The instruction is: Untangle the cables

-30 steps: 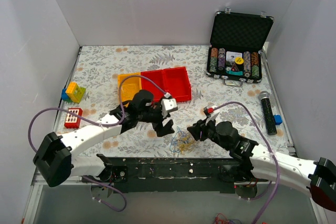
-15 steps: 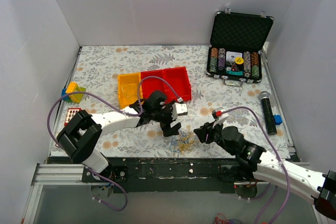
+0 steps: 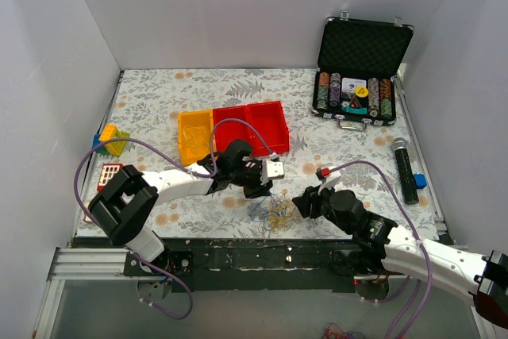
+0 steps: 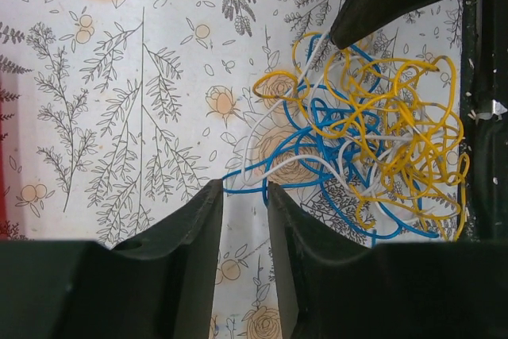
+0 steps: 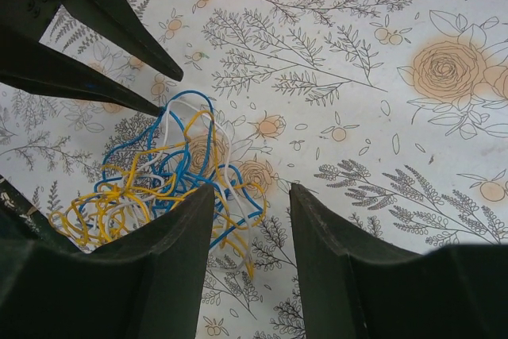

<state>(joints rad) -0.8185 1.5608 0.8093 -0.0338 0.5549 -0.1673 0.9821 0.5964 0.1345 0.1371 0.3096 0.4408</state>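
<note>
Plainly parted, the left jaws and right jaws each hide an edge of the cables (image 4: 359,126).

Top external: we look down from above and behind, taking in the whole table (image 3: 159,101). Left wrist, right wrist: we look down close, from opposing sides. All three views share the cables (image 3: 274,212).

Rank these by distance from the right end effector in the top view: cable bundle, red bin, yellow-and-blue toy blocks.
From the right end effector:
1. Cable bundle, just to its left, by the near table edge.
2. Red bin, farther back, mid-table.
3. Yellow-and-blue toy blocks, far left edge.
</note>
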